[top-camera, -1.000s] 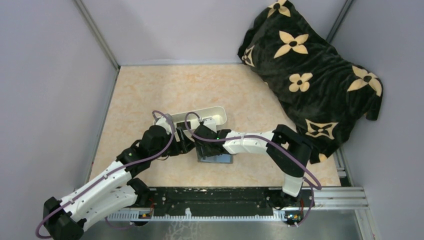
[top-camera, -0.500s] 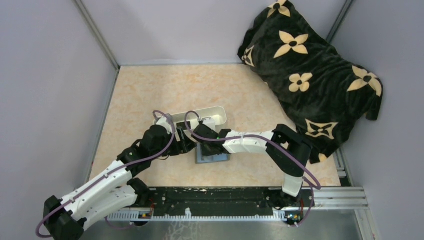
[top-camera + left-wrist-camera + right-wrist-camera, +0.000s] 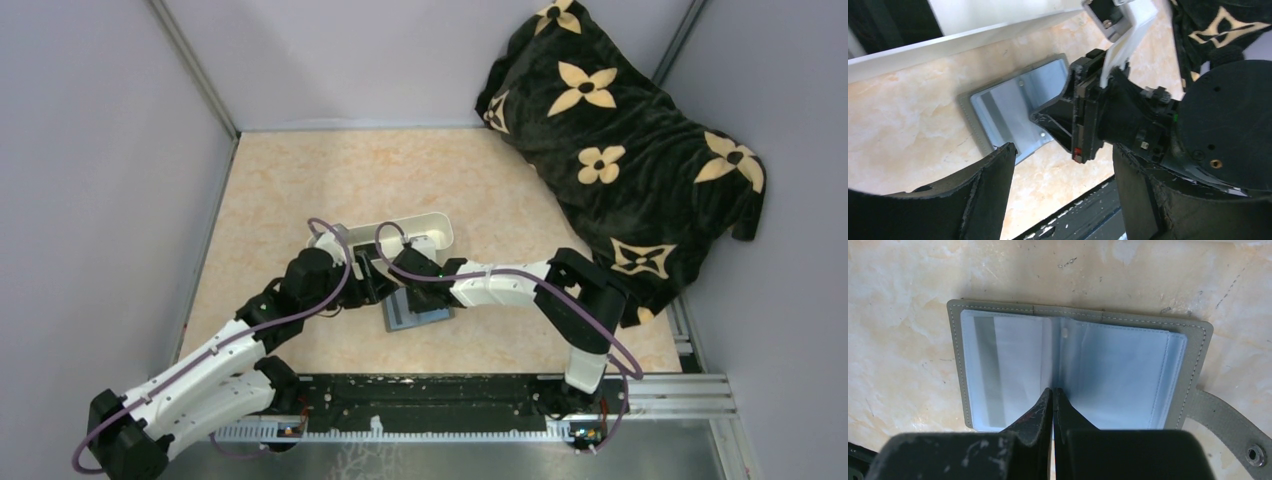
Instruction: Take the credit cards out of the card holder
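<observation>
The grey card holder (image 3: 1078, 315) lies open and flat on the marble table, also seen in the top view (image 3: 405, 320) and the left wrist view (image 3: 1003, 105). A pale card with a grey stripe (image 3: 998, 365) sits in its left blue-grey pocket. My right gripper (image 3: 1052, 390) is shut, its tips meeting at the holder's middle fold; whether a sleeve is pinched between them I cannot tell. My left gripper (image 3: 1064, 175) hangs open just left of the holder with nothing between its fingers, facing the right gripper (image 3: 1068, 115).
A long white tray (image 3: 400, 232) stands just behind the holder. A black blanket with cream flowers (image 3: 620, 150) fills the back right corner. The holder's strap with a snap (image 3: 1238, 435) lies to its right. A black rail (image 3: 430, 395) runs along the near edge.
My right gripper has closed from open to shut over the holder's fold. The holder has slid and turned a little to the left. The left arm has barely moved.
</observation>
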Robot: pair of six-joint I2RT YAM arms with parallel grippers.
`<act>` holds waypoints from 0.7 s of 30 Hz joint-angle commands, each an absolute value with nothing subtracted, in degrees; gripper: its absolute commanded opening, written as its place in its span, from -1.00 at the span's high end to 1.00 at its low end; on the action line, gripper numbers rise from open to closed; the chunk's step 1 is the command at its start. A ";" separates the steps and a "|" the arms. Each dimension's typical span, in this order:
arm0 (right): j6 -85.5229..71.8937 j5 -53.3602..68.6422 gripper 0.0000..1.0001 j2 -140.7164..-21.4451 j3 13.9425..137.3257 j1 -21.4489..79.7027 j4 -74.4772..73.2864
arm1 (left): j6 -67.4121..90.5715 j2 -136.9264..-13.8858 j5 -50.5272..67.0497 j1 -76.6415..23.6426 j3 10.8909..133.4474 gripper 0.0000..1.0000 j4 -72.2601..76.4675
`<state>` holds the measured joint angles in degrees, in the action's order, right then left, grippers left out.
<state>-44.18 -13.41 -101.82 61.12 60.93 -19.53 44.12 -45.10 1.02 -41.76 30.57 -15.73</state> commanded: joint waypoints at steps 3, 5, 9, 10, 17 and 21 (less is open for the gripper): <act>-44.86 -13.55 1.00 -98.30 59.11 60.43 -18.78 | 45.54 -46.83 7.81 -41.92 29.22 -0.52 -5.29; -45.06 -13.19 1.00 -97.95 58.26 60.24 -18.15 | 46.60 -49.12 9.51 -41.92 28.61 -0.50 -3.72; -45.42 -12.40 1.00 -96.87 56.41 59.82 -16.70 | 48.00 -51.67 11.00 -41.92 26.92 -0.49 -1.45; -45.50 -12.21 1.00 -96.55 56.09 59.71 -16.44 | 48.50 -51.90 11.00 -41.92 26.15 -0.48 -0.54; -45.21 -10.78 1.00 -95.19 53.69 58.91 -14.38 | 51.93 -54.19 10.58 -41.99 20.62 -0.41 5.68; -44.83 -9.59 1.00 -95.22 53.28 58.81 -13.44 | 53.78 -56.24 10.56 -42.06 17.98 -0.39 9.41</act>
<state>-45.17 -10.81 -97.12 54.08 59.22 -14.92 51.13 -54.70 9.76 -41.76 20.01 3.14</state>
